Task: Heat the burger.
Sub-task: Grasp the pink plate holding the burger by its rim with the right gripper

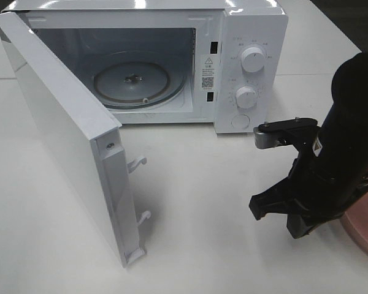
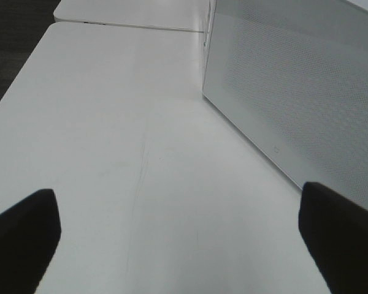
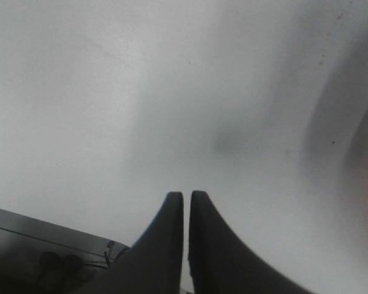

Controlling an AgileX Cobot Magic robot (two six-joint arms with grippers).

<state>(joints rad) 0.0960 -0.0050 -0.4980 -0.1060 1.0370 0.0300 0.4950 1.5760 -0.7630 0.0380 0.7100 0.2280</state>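
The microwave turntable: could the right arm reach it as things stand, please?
Probably yes: the door is swung wide open, and only bare table lies between the right arm and the turntable.

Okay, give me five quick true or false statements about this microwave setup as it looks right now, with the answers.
1. The microwave door stands open. True.
2. Food sits on the glass turntable. False: the turntable is bare.
3. The right end effector holds nothing, its fingers almost together. True.
4. The left end effector is shut. False: its fingers stand wide apart above the table.
5. The pink dish lies inside the microwave. False: it lies on the table at the right edge of the high view, partly hidden by the right arm.
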